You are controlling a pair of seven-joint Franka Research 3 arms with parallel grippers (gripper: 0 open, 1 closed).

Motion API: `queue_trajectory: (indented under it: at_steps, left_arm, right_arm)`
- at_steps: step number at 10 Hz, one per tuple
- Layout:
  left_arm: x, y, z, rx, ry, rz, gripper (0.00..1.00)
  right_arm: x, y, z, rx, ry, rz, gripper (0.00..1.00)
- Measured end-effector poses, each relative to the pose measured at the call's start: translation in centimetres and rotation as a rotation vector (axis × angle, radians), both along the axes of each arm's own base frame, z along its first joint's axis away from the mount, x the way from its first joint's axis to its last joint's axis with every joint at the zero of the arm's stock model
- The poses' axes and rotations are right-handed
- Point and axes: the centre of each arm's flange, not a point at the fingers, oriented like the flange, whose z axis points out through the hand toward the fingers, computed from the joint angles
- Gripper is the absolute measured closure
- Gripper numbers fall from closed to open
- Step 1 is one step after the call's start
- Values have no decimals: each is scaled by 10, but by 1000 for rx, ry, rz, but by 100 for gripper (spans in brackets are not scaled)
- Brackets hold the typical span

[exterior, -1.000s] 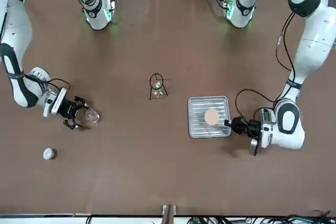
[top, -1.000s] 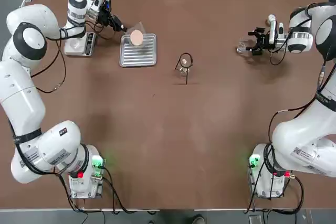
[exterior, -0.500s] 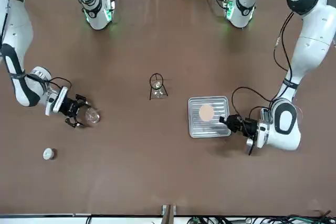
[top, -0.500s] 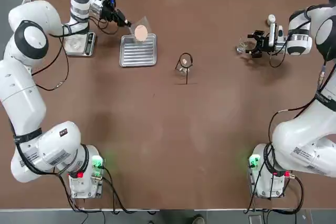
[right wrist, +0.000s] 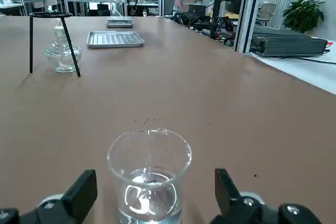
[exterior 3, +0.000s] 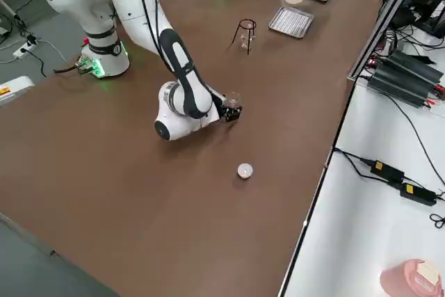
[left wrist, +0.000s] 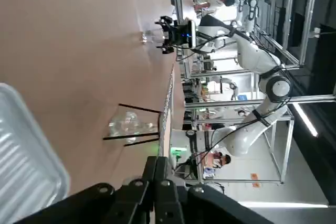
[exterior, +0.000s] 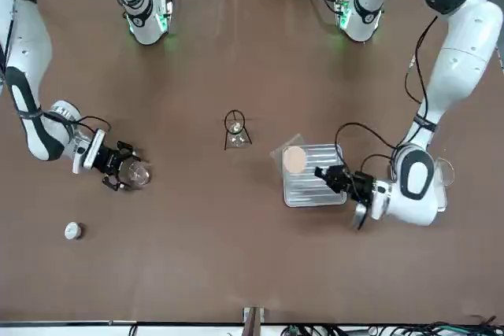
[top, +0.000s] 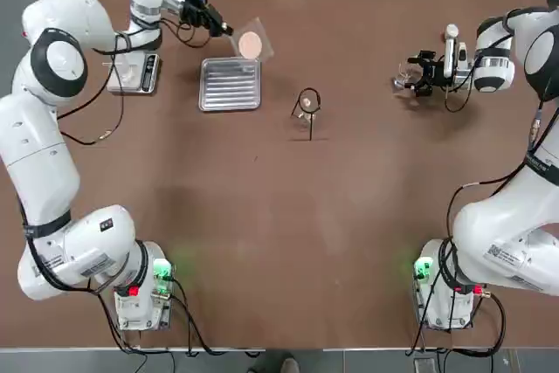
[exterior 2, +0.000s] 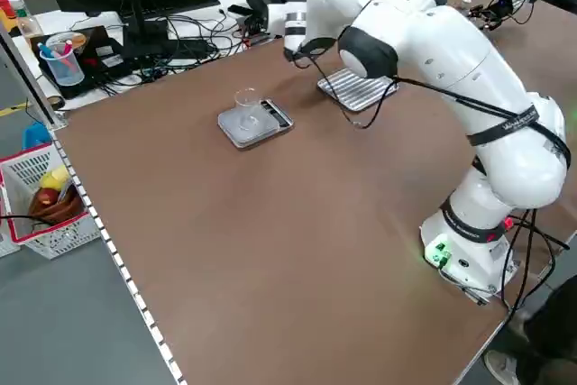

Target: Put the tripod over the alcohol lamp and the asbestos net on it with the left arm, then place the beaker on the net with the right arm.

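The black tripod (top: 307, 100) stands over the alcohol lamp (exterior: 236, 141) at mid-table. My left gripper (top: 220, 29) is shut on a corner of the asbestos net (top: 251, 44). It holds the net tilted in the air beyond the far right corner of the ribbed tray (top: 230, 83). The net's peach disc also shows in the front view (exterior: 294, 159). The beaker (right wrist: 149, 174) stands upright on the table between my right gripper's (top: 416, 73) open fingers (right wrist: 79, 196), with a gap on each side.
A small white cap (top: 452, 34) stands on the far side of the right gripper. A scale with a small glass on it (top: 131, 72) sits left of the tray. Cables and equipment lie beyond the table's far edge.
The left gripper has lifted the net off the tray and carried it up and to the right. The right gripper has edged closer around the beaker.
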Motion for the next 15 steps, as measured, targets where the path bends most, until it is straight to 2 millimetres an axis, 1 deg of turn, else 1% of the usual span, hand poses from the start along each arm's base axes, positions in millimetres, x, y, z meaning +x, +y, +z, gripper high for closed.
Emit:
queue_trajectory:
  at_steps: [1,2,3,4,7,8,9,10,11,13,15]
  left_arm:
    - [-5,-21,4,-25,11,-17,98]
    - [-11,-38,5,-44,23,-33,98]
    - [-20,-53,4,-60,38,-55,98]
    - [-31,-71,3,-73,46,-86,98]
    - [-62,-140,3,-124,102,-141,98]
    - [-71,-159,2,-122,114,-157,98]
    - [-79,-175,-1,-116,125,-169,98]
    - [-84,-186,-9,-93,128,-164,98]
    - [-84,-188,-21,-58,124,-141,98]
    - [-84,-189,-33,-25,121,-123,98]
    - [-93,-202,-48,1,143,-118,98]
  right_arm:
    - [0,2,0,3,-1,2,9]
    - [1,5,1,8,-3,6,17]
    - [2,8,1,11,-5,9,35]
    - [3,11,1,10,-7,9,42]
    - [5,11,3,15,-12,-1,42]
    - [5,13,3,21,-7,0,42]
    - [6,19,4,33,1,4,42]
    - [8,29,5,48,6,13,42]
    - [11,39,8,64,14,22,42]
    - [19,54,19,82,25,32,42]
    - [34,70,49,85,34,37,42]
